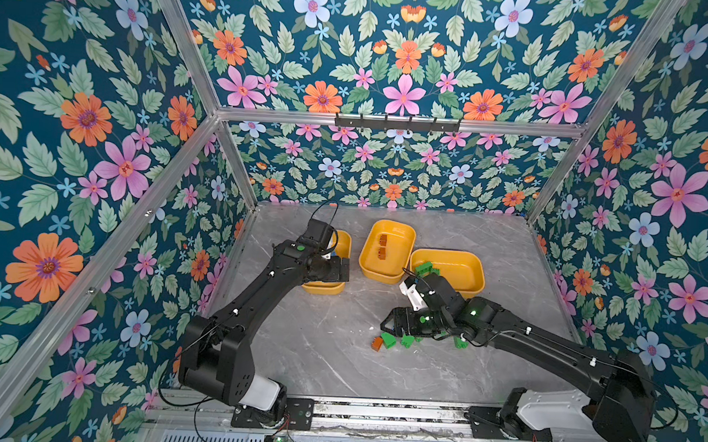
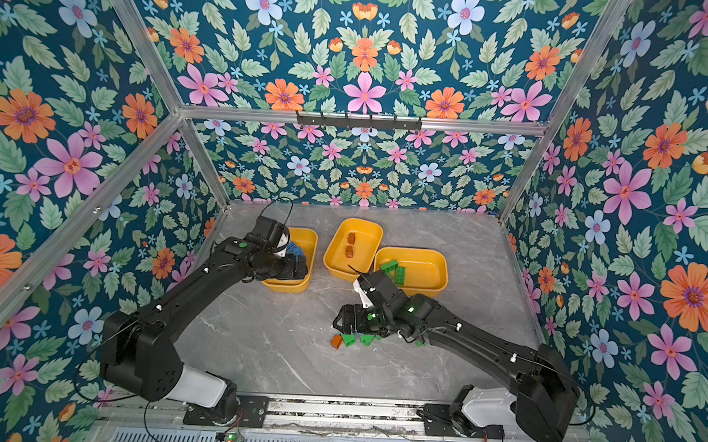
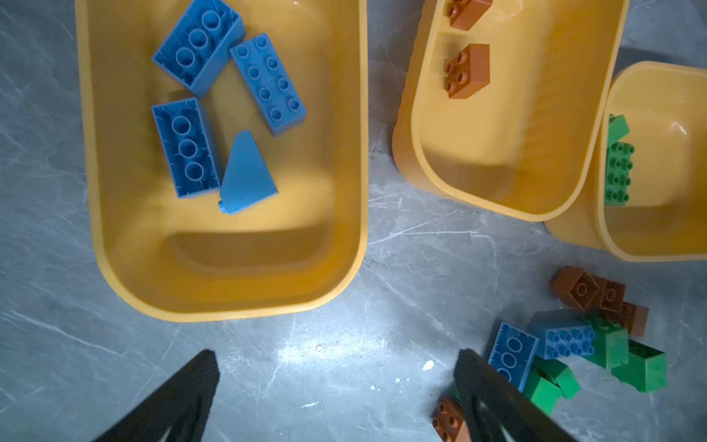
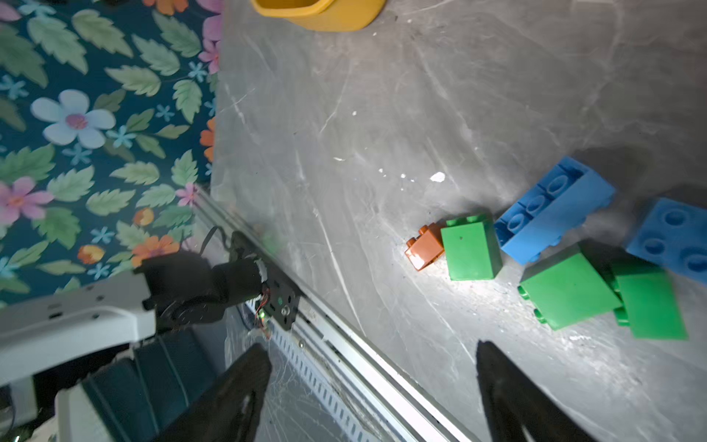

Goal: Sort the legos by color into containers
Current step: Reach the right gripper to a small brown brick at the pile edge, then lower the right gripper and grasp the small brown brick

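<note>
**Q:** Describe the work surface.
**A:** A grey marbled table point(image 1: 316, 353) enclosed by floral walls point(image 1: 78, 132).

**Q:** Contents, per container?
**A:** Left container point(image 3: 229, 302): four blue legos point(image 3: 267, 82), namely three long bricks, two of them underside up, plus one wedge point(image 3: 246, 176). Middle container point(image 1: 382, 275): two brown legos point(image 1: 382, 246). Right container point(image 1: 471, 289), just beside the middle one: green legos point(image 1: 424, 269) heaped at its left end. Their count cannot be determined.

**Q:** Unsorted items?
**A:** The loose legos point(image 4: 472, 248) lie on the table in front of the containers. They are green, blue and brown bricks, clustered and partly touching.

**Q:** Gripper status?
**A:** Left gripper point(image 3: 336, 358): fingers spread wide, nothing between them, held above and near the left container. Right gripper point(image 4: 373, 350): fingers apart, empty, over the table just beside the loose cluster.

**Q:** Obstructions?
**A:** In both top views the left arm point(image 1: 248, 308) covers most of the left container, and the right arm point(image 1: 545, 344) hides the loose blue bricks. The left wrist view cuts off the right container and one brown brick. The right wrist view shows only a yellow-orange tub corner point(image 4: 317, 15) at the frame edge. Which container it belongs to cannot be told.
</note>
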Motion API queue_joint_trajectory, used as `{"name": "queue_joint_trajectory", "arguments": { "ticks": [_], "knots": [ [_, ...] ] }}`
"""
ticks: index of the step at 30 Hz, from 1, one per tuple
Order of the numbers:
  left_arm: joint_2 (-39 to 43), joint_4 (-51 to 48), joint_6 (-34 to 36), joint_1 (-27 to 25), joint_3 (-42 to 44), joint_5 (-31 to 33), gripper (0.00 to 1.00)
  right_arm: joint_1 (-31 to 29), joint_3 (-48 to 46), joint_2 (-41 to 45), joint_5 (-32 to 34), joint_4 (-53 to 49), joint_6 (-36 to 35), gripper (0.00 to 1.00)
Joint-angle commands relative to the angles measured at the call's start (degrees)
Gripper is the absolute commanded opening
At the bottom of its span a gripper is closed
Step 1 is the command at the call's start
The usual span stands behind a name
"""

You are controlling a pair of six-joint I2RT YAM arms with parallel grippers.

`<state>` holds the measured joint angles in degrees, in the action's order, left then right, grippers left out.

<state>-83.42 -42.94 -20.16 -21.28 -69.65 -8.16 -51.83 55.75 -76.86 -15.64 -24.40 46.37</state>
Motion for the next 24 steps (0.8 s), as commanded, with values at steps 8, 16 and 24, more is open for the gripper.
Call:
{"name": "queue_joint_trajectory", "arguments": {
  "ticks": [8,16,24],
  "knots": [
    [1.54,0.38,-0.15,0.92,1.66,-2.21,0.99,-9.6,6.17,-9.94,14.23,-6.68,23.38,0.74],
    [0.56,1.5,0.53,1.49,2.23,-2.18,0.99,-12.41,13.64,-21.4,16.84,-12.96,33.53,0.61],
    [-0.61,2.51,0.78,1.67,1.05,-2.9,0.99,-12.33,20.19,-29.45,17.86,-17.73,36.15,0.53]
  ]
}}
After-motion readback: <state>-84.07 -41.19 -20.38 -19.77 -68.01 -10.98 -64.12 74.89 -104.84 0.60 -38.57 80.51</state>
